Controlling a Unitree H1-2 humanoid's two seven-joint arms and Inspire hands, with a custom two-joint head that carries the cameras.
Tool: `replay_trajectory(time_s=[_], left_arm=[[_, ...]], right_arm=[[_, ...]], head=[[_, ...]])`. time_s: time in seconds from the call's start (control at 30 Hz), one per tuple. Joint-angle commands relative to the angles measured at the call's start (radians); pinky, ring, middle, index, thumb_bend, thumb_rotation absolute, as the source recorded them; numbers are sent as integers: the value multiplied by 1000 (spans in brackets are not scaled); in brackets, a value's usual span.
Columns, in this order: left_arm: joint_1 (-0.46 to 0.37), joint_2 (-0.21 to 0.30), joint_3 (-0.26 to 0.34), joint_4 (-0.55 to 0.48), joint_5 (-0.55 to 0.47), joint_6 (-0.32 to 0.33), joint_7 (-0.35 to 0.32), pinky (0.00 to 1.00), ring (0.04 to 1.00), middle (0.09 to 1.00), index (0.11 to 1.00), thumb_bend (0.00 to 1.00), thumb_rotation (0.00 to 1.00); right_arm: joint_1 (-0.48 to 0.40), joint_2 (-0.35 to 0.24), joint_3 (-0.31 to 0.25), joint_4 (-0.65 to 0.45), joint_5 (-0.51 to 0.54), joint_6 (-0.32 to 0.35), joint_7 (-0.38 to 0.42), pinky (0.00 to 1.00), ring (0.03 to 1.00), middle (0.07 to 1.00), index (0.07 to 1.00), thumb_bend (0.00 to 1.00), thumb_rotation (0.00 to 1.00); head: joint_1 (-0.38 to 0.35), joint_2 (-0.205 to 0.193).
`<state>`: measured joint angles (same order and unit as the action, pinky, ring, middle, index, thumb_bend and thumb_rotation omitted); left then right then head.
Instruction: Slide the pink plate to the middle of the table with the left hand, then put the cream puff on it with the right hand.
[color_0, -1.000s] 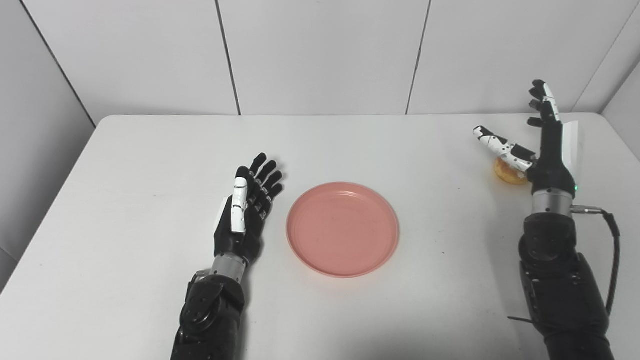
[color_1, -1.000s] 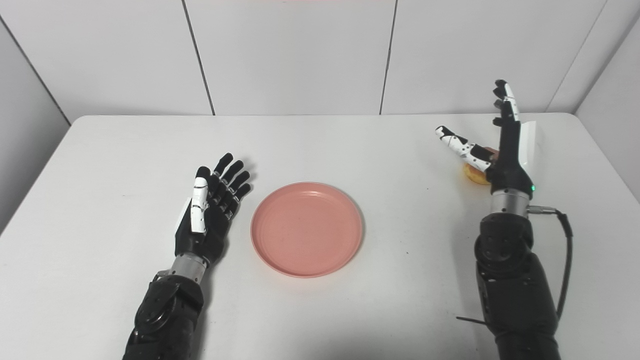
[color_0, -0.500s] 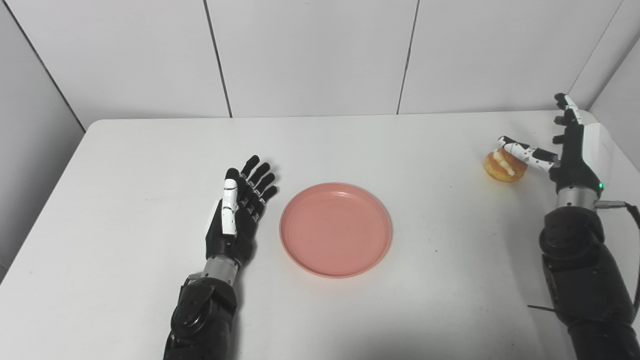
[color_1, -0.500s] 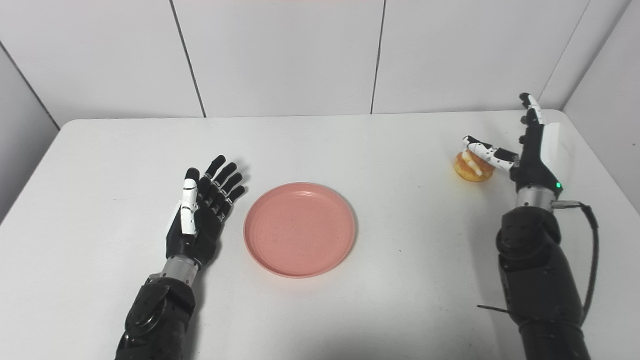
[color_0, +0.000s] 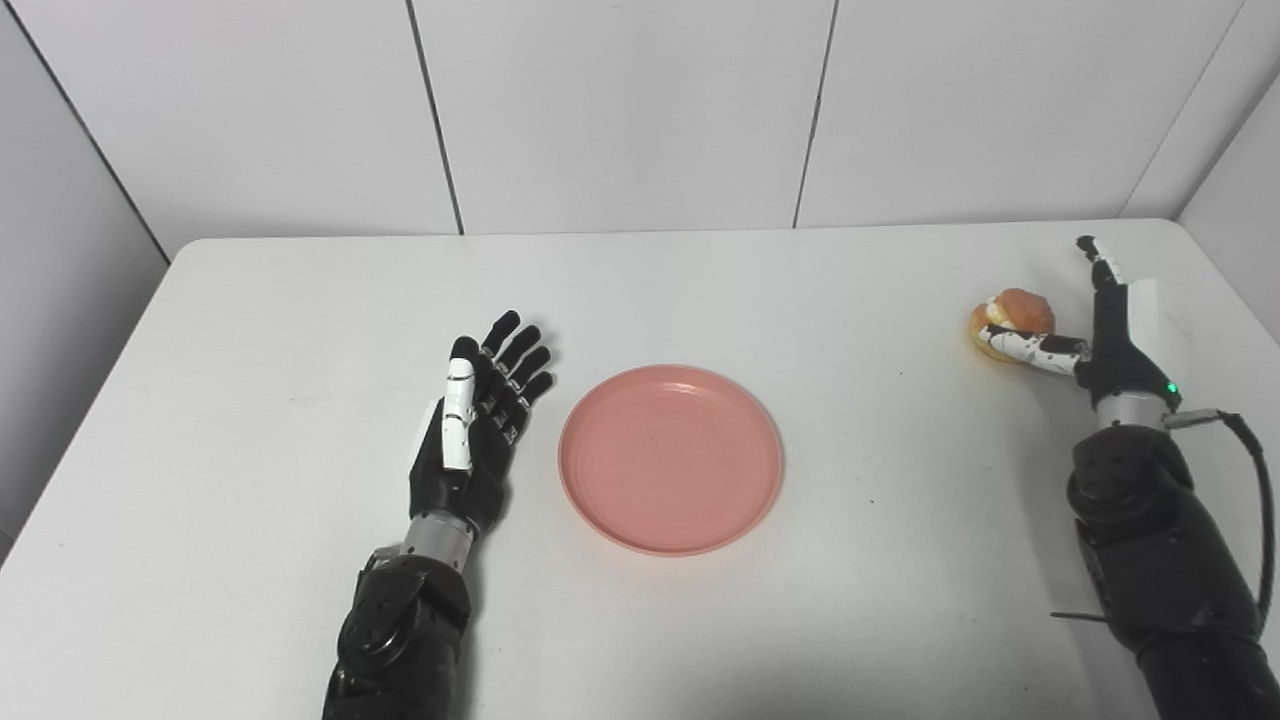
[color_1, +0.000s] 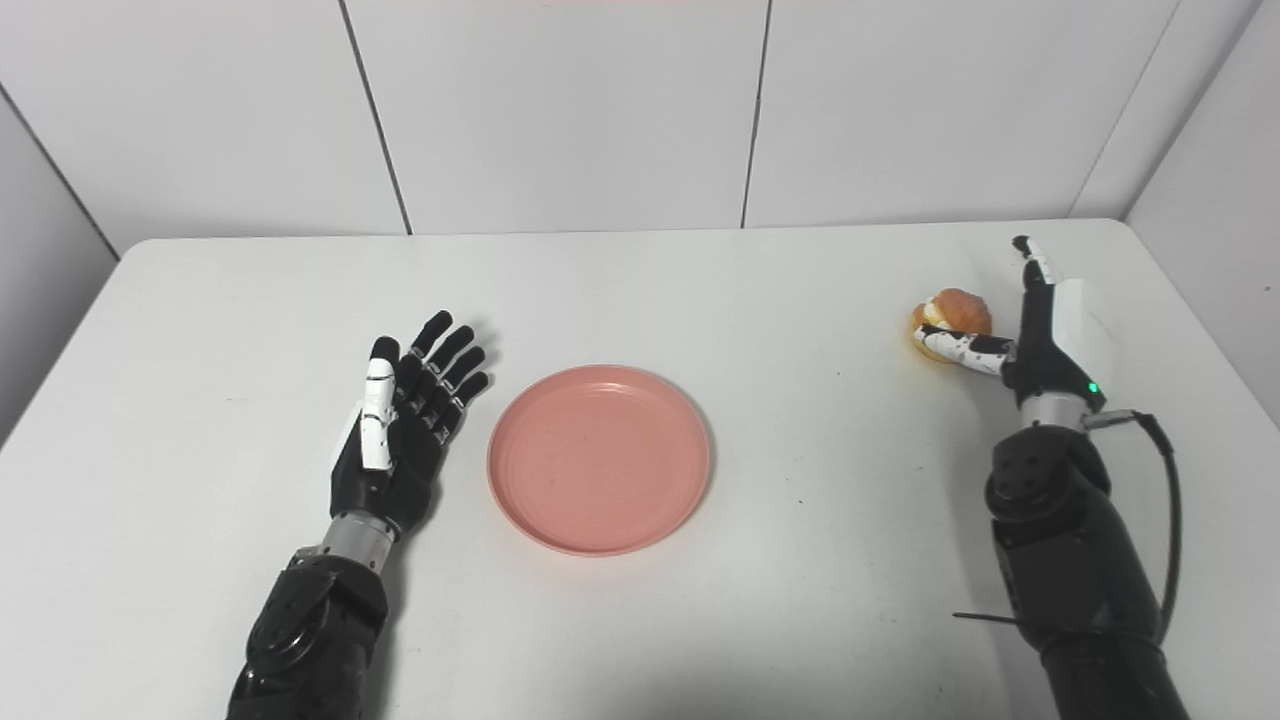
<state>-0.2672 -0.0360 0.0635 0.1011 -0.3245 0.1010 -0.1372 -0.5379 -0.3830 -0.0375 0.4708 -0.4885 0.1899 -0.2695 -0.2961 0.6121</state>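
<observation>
While my left hand rests spread on the desk at nine o'clock of the pink plate, I see my right hand opened around the cream puff at two o'clock.

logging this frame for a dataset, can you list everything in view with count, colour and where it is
table: one, white, fills most of the view, running back to the wall
wall panels: several, white with dark seams, behind the table
pink plate: one, pink, round, empty, near the middle of the table
cream puff: one, golden brown with pale cream, near the table's right edge, well apart from the plate
left hand: one, black with a white thumb, open, fingers spread, just left of the plate and not touching it
right hand: one, black and white, open, beside the cream puff with the thumb reaching along its near side and the fingers behind it; not closed on it
</observation>
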Motion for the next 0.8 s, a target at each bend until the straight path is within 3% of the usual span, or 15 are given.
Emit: replay_trajectory(time_s=[0.0, 0.3, 0.37, 0.47, 0.53, 0.6, 0.67, 0.77], left_arm=[[1, 1, -5, -8, 9, 13, 4, 908, 902, 904, 885, 508, 1000], [1, 3, -9, -7, 5, 8, -4, 906, 906, 908, 895, 509, 1000], [0, 5, -11, -4, 7, 3, -7, 902, 904, 907, 893, 510, 1000], [0, 4, -11, -11, 4, 14, -6, 906, 907, 910, 896, 507, 1000], [-1, 3, -11, -11, 4, 13, -5, 910, 907, 910, 895, 500, 1000], [-1, 3, -11, -10, 6, 11, -4, 905, 904, 907, 892, 500, 1000], [-1, 3, -11, -9, 6, 11, -5, 903, 903, 906, 892, 501, 1000], [0, 4, -13, -9, 6, 10, -7, 906, 908, 910, 894, 502, 1000]], right_arm=[[-49, -27, -1, -20, 8, 13, 7, 770, 891, 926, 899, 832, 259], [-46, -36, 35, -30, 2, 21, 56, 693, 820, 868, 843, 765, 157], [-44, -38, 45, -30, -6, 15, 50, 620, 768, 838, 826, 731, 124], [-37, -42, 53, -40, -15, -1, 37, 265, 404, 541, 773, 581, 18], [-30, -43, 57, -52, -25, -1, 30, 177, 307, 491, 728, 554, 4], [-27, -47, 67, -55, -38, -4, 24, 229, 384, 523, 676, 522, 0], [-25, -50, 72, -53, -47, -16, 15, 241, 400, 533, 666, 516, 0], [-24, -53, 76, -49, -53, -30, 2, 194, 442, 494, 643, 524, 0]], head=[[1, -1], [3, 4], [3, 4], [5, 10], [5, 10], [5, 10], [5, 10], [5, 10]])
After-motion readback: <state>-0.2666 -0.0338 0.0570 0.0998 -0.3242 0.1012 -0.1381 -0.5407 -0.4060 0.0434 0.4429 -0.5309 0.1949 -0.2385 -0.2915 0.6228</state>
